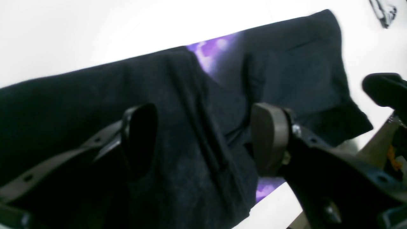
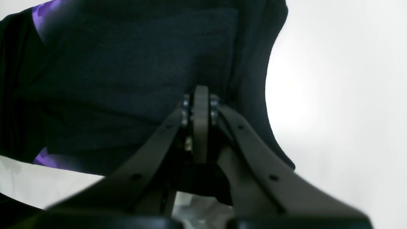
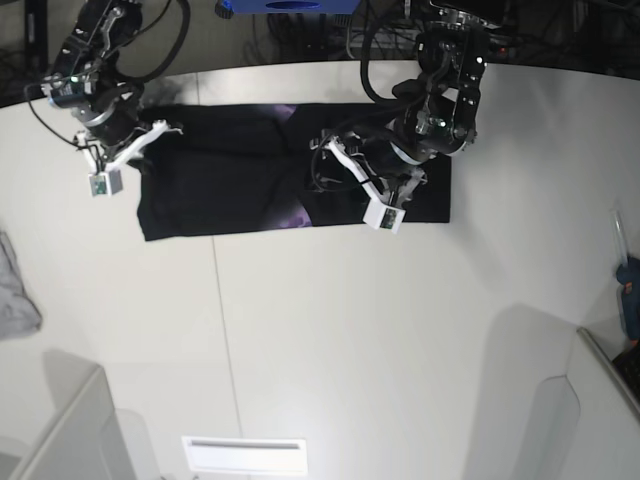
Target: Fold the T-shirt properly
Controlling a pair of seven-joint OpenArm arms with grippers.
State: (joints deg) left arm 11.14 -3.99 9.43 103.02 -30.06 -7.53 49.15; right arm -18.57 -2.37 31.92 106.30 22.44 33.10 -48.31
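- T-shirt (image 3: 215, 190): black, folded into a long band at the far side of the white table (image 3: 330, 330); long axis runs side to side in the base view; purple print shows at the fold seams.
- Left gripper (image 1: 203, 140): over the band's middle part, short of the end on that view's right, jaws apart, cloth lying directly beneath and between them, nothing clamped.
- Right gripper (image 2: 201, 105): at the opposite end, jaws pressed together; whether cloth is pinched cannot be told.
- Judgement: each arm is nearest its own end; the next fold likely brings one end toward the other along the long axis.
- Small grey cloth (image 3: 15, 290): at the table's left edge, well apart.
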